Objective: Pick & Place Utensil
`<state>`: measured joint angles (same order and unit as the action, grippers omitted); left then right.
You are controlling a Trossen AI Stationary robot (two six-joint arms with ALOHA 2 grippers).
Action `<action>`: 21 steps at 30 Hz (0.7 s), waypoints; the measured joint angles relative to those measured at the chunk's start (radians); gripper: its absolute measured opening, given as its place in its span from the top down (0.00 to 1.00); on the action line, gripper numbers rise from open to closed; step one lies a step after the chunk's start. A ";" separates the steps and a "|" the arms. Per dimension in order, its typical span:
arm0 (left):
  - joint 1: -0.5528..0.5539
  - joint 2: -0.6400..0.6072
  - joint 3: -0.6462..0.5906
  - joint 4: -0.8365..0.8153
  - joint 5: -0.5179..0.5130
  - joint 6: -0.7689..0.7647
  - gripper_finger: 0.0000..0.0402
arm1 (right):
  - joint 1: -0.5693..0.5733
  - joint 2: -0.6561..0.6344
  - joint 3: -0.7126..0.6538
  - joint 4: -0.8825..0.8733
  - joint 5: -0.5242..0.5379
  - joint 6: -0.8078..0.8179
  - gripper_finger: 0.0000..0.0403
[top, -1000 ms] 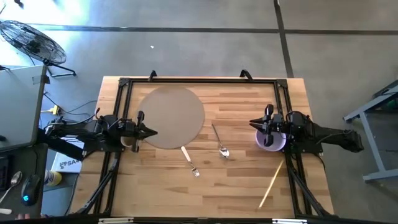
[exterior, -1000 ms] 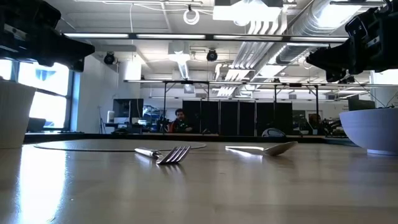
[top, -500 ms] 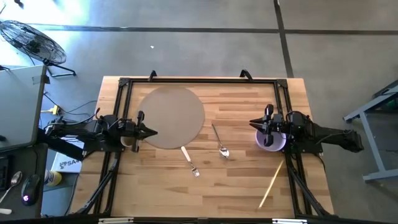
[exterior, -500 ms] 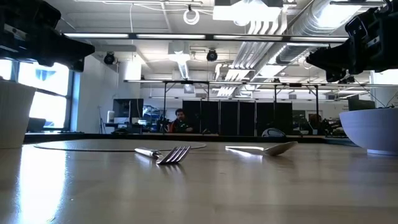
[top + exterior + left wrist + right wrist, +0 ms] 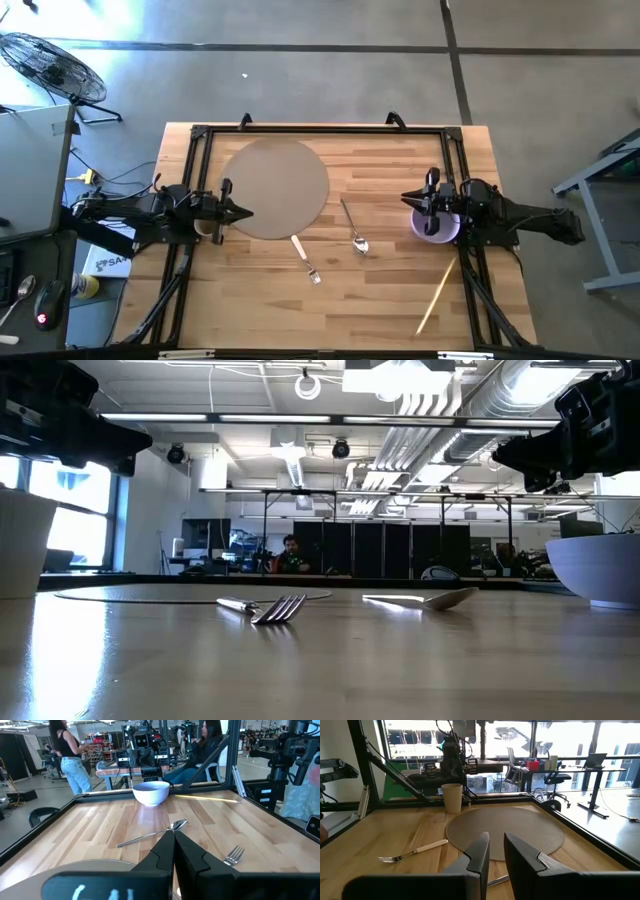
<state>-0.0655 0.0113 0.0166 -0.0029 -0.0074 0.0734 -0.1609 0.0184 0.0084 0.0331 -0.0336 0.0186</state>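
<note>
A fork point(image 5: 305, 260) with a pale handle and a metal spoon point(image 5: 353, 228) lie flat on the wooden table, near the round tan mat point(image 5: 280, 180). The low view shows the fork point(image 5: 270, 607) and the spoon point(image 5: 425, 599) side by side. My left gripper point(image 5: 248, 212) hovers shut over the mat's left edge, pointing right; its wrist view shows the spoon point(image 5: 152, 833) and the fork point(image 5: 232, 855) ahead. My right gripper point(image 5: 405, 197) hovers above the purple-white bowl point(image 5: 445, 228), pointing left, its fingers point(image 5: 481, 851) a little apart. Neither gripper touches anything.
A paper cup point(image 5: 452, 797) stands under my left arm at the table's left. A pale chopstick point(image 5: 437, 297) lies slanting near the right front corner. A black frame point(image 5: 320, 130) rims the table. Bare wood lies between the utensils and the near edge. People show in the room beyond.
</note>
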 joint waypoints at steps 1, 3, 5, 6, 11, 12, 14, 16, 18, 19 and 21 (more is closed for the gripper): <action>0.000 0.000 0.000 0.000 0.000 0.000 1.00 | 0.000 0.000 0.000 0.000 0.000 0.000 0.87; 0.000 0.000 0.000 0.000 0.000 0.000 1.00 | 0.000 0.000 0.000 0.000 0.000 0.000 0.87; 0.000 0.000 0.000 0.000 0.000 0.000 1.00 | 0.000 0.000 0.000 0.000 0.000 -0.001 0.87; 0.000 0.000 0.000 0.000 0.000 0.000 1.00 | 0.000 0.000 0.000 0.000 0.000 -0.001 0.87; 0.000 0.000 0.001 0.000 0.000 0.000 1.00 | -0.001 0.000 0.000 0.025 0.001 0.007 0.87; 0.000 0.000 0.001 0.000 0.000 0.000 1.00 | -0.001 0.000 0.000 0.037 0.001 0.008 0.87; 0.000 0.000 0.001 0.000 0.000 0.000 1.00 | -0.001 0.000 0.000 0.073 0.002 0.025 0.87; 0.000 0.000 0.001 -0.001 0.000 0.000 1.00 | -0.001 0.000 0.000 0.102 0.019 0.034 0.88; 0.000 0.000 0.001 -0.001 0.000 0.000 1.00 | -0.001 0.000 0.000 0.143 0.065 0.029 0.88; 0.000 0.000 0.001 -0.001 0.000 0.000 1.00 | -0.001 0.000 0.000 0.174 0.086 0.033 0.89; 0.000 0.000 0.001 -0.001 0.000 0.000 1.00 | 0.000 0.000 0.000 0.229 0.136 0.071 0.89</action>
<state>-0.0657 0.0113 0.0174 -0.0036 -0.0078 0.0734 -0.1613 0.0182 0.0085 0.2624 0.1028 0.0900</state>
